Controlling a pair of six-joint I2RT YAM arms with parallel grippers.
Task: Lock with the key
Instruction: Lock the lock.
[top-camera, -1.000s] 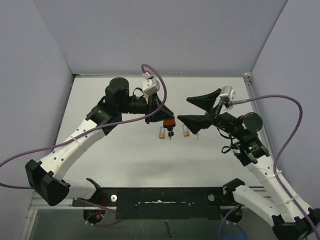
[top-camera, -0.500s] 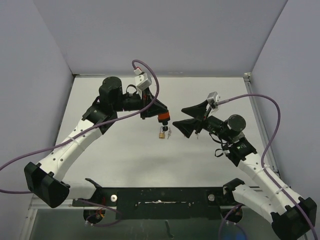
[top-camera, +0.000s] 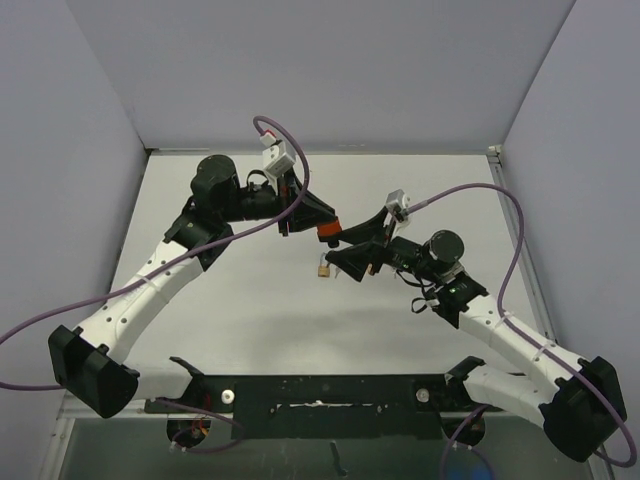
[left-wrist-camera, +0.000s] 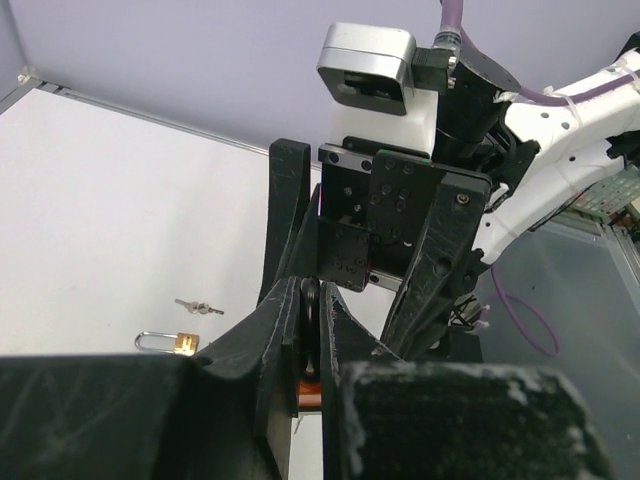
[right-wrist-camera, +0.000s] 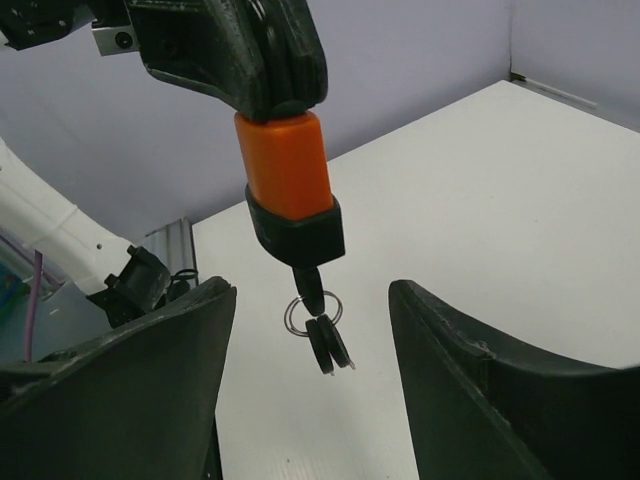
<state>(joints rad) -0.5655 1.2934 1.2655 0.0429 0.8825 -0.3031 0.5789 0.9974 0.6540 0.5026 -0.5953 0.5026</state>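
My left gripper (top-camera: 306, 216) is shut on the top of an orange padlock (top-camera: 326, 231) with a black base and holds it in the air. The padlock hangs upright in the right wrist view (right-wrist-camera: 287, 165). A black-headed key (right-wrist-camera: 313, 284) sits in its underside, with a ring and two spare keys (right-wrist-camera: 331, 346) dangling. My right gripper (top-camera: 357, 246) is open. Its fingers (right-wrist-camera: 150, 370) stand on either side of the hanging keys and touch nothing. In the left wrist view only a strip of orange (left-wrist-camera: 310, 392) shows between my shut fingers (left-wrist-camera: 275, 330).
A small brass padlock (top-camera: 325, 268) lies on the white table below the held lock. It also shows in the left wrist view (left-wrist-camera: 168, 343), with a loose small key (left-wrist-camera: 200, 306) beside it. Grey walls (top-camera: 330, 70) close in the table.
My right gripper has moved left to the orange padlock and now brackets its keys. My left gripper has moved the padlock slightly left and forward. A second brass padlock is now partly hidden.
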